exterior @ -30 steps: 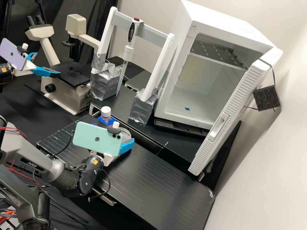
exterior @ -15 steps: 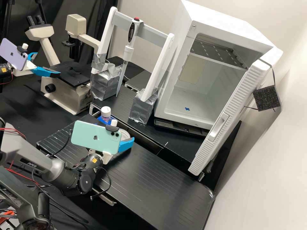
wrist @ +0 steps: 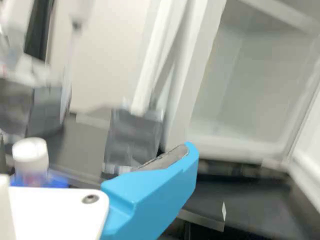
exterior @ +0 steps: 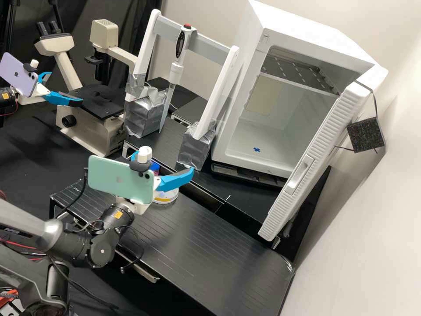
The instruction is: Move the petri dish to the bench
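Wide apart, the blue fingers of my gripper (exterior: pixel 164 162) are above and behind the petri dish, with the phone mount in front. The round, pale petri dish (exterior: pixel 166 197) lies flat on the black bench (exterior: pixel 197 237), showing a yellow patch near its rim; the phone and one finger cover part of it. In the wrist view my gripper (wrist: pixel 95 150) has one blue finger in sight, with no dish against its pad.
A white-capped bottle (exterior: pixel 144 153) stands close behind the phone, by something blue. Farther back are the taped blocks of the white pipette stand (exterior: pixel 193 147), the open white incubator (exterior: pixel 258 153) and a microscope (exterior: pixel 92 131). A second arm's gripper is at the left.
My gripper has risen and shifted left and back, its fingers now spread. More of the dish's near rim has come into sight on the bench below.
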{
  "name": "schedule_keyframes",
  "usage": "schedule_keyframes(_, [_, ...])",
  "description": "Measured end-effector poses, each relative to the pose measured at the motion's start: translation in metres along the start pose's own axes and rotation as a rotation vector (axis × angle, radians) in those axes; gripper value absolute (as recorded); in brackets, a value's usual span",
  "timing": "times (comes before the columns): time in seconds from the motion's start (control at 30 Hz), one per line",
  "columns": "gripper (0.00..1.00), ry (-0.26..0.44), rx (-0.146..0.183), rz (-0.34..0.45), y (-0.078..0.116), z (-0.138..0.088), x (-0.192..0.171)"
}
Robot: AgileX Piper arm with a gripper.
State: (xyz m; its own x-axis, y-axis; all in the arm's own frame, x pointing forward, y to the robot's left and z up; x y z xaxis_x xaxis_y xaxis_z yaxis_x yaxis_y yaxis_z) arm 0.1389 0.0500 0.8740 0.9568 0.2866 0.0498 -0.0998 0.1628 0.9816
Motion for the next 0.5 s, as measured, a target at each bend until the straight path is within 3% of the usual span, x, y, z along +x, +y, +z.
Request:
schedule_keyframes(0.1, [1.00,0.003,0.035,0.075,0.003,-0.019,-0.004])
schedule_keyframes(0.2, [1.00,0.072,0.092,0.123,0.005,-0.039,-0.011])
schedule_keyframes(0.33, [1.00,0.136,0.141,0.123,0.003,-0.047,-0.014])
schedule_keyframes(0.5, [1.00,0.185,0.240,0.097,-0.006,-0.044,-0.008])
